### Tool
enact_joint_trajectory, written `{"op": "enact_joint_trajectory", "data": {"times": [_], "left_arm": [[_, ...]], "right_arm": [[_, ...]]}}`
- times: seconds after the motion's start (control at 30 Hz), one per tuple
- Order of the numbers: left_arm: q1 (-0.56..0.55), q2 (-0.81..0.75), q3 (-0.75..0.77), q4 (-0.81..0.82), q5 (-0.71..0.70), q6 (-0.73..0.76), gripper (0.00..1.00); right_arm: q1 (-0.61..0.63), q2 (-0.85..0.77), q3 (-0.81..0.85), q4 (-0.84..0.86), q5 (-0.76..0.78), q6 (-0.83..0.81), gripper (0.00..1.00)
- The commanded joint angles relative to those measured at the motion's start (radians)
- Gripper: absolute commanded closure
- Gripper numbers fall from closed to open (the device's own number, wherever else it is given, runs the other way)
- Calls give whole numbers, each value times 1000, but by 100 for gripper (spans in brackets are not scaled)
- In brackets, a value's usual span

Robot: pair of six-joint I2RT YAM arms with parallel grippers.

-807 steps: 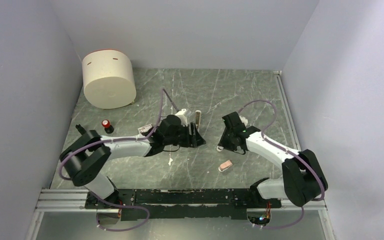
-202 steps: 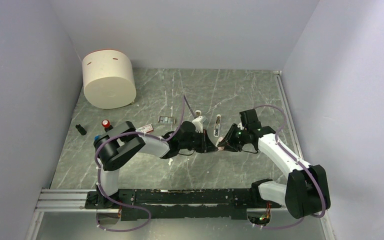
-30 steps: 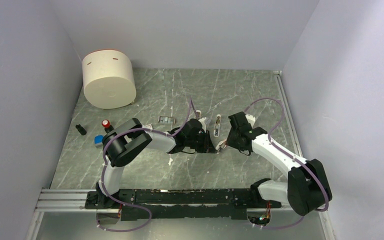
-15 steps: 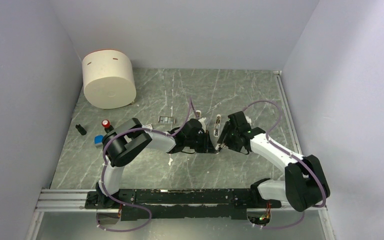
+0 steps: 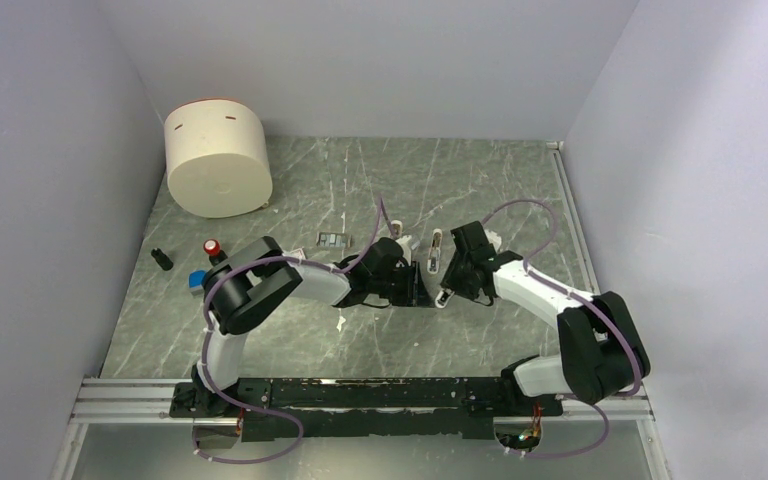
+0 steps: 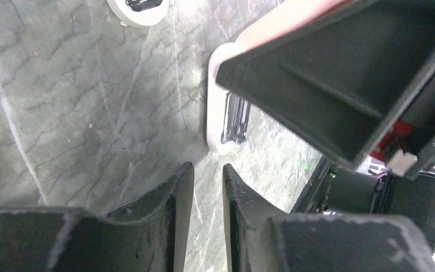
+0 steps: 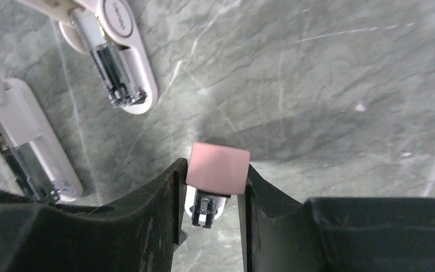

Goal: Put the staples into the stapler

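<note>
At the middle of the grey marbled bench (image 5: 290, 335), seen from above, the left hand (image 5: 421, 289) and the right hand (image 5: 444, 293) are meeting almost tip to tip. The stapler (image 5: 435, 250), a stubby pink and white piece, is sitting between them. The staples (image 5: 332, 239), a small flat rectangle, are sitting well to the left, beyond the left forearm.

Through the left wrist camera, the left hand's fingers (image 6: 175, 198) are standing slightly parted with nothing between them. They are pointing toward the pink stubby stapler (image 6: 216, 85), whose white underside is showing a dark slot.

Through the right wrist camera, the right hand is pinching the pink stubby stapler across its width. Another stapler is lying beyond, apart from it, with its dark staple channel facing up, beside a second white bar (image 7: 31, 150).

Judging by looks, the stapler is going to handle as light, stiff, smooth plastic that may skid when nudged. Gripping it across its narrow sides near the middle seems safest. The staples are likely light and brittle and may snap if bent, so holding the strip by its long edges looks wise.
</note>
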Motion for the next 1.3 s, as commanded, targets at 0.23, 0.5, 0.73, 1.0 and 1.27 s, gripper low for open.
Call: {"op": "enact_joint_trajectory", "data": {"times": [0.23, 0.5, 0.73, 1.0, 1.27], "left_arm": [[7, -78, -49, 11, 1, 22, 62], [7, -157, -77, 62, 14, 52, 61], [7, -231, -77, 12, -31, 101, 57], [7, -349, -49, -144, -211, 193, 55], [27, -563, 1, -414, -558, 332, 46]], "right_arm": [[-42, 65, 101, -2, 229, -136, 61], [-67, 170, 165, 106, 232, -199, 58], [-68, 201, 187, 101, 230, -204, 47], [-69, 101, 209, 34, 205, -213, 38], [-69, -16, 253, 53, 87, -287, 48]]}}
